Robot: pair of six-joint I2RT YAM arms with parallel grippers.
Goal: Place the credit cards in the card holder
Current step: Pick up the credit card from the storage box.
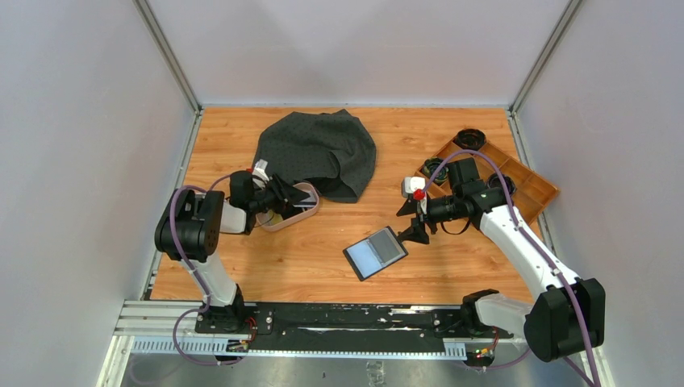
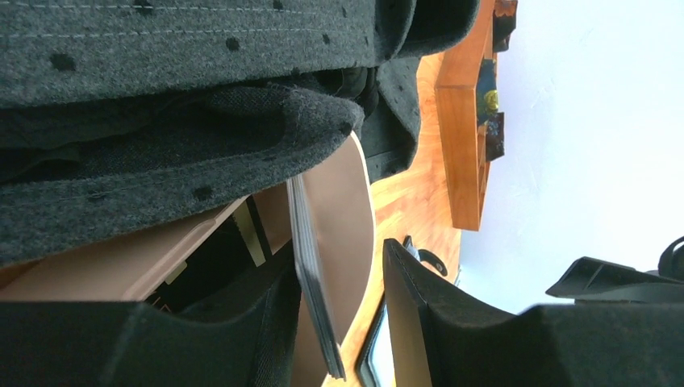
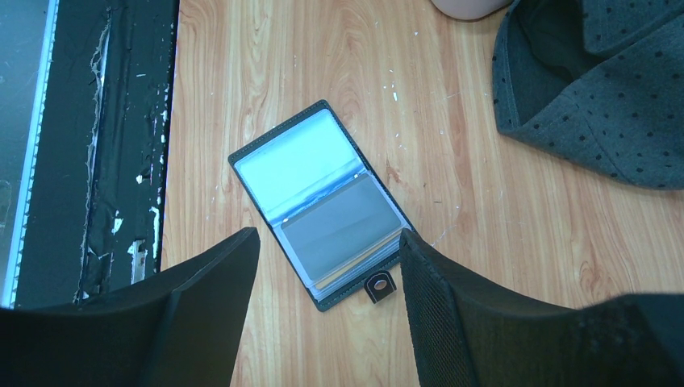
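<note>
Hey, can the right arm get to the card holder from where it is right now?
Probably yes. The card holder lies open on bare table right by the open, empty right end effector; the grey cloth sits apart from it.

Left arm [image 1: 211, 274] folded near the table's [image 1: 323, 270] left edge, left gripper [image 1: 290, 201] level, jaws partly apart; right arm [image 1: 516, 238] stretched inward, right gripper [image 1: 412, 222] tilted down, jaws wide
</note>
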